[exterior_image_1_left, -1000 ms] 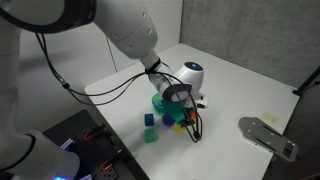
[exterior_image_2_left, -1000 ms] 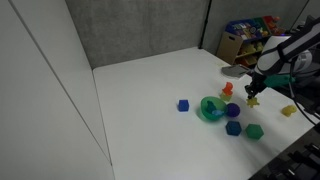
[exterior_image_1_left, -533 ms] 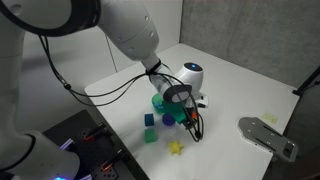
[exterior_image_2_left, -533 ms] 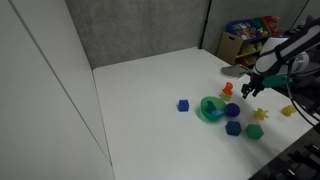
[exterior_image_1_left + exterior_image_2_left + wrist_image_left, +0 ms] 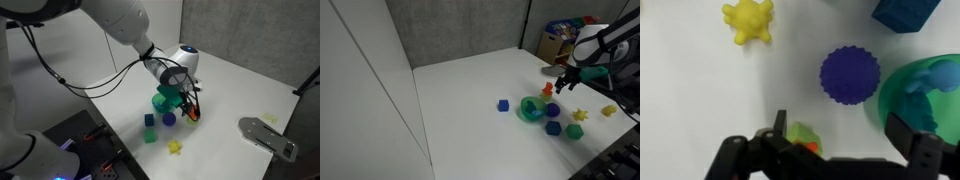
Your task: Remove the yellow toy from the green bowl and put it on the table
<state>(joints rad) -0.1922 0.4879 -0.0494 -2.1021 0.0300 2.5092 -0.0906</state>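
The yellow toy point(image 5: 175, 147) point(image 5: 581, 115), a small star, lies flat on the white table point(image 5: 225, 85) point(image 5: 470, 85), away from the green bowl point(image 5: 161, 100) point(image 5: 531, 109). In the wrist view it sits at the top left point(image 5: 748, 20), with the green bowl point(image 5: 902, 105) at the right edge holding a blue piece point(image 5: 938, 78). My gripper point(image 5: 189, 107) point(image 5: 565, 87) point(image 5: 845, 135) hangs open above the table beside the bowl. Nothing is between its fingers point(image 5: 780, 125). Its jaws stand wide apart.
A purple ball point(image 5: 850, 75) point(image 5: 169, 118), blue cubes point(image 5: 149, 120) point(image 5: 504, 105) point(image 5: 553, 128), a green cube point(image 5: 150, 136) point(image 5: 574, 131) and an orange-and-red toy point(image 5: 550, 89) point(image 5: 190, 114) lie round the bowl. A grey metal plate point(image 5: 268, 137) sits at the table's edge.
The gripper opened and let go of the yellow toy, which now lies on the table. The arm has since lifted and pulled back toward the bowl.
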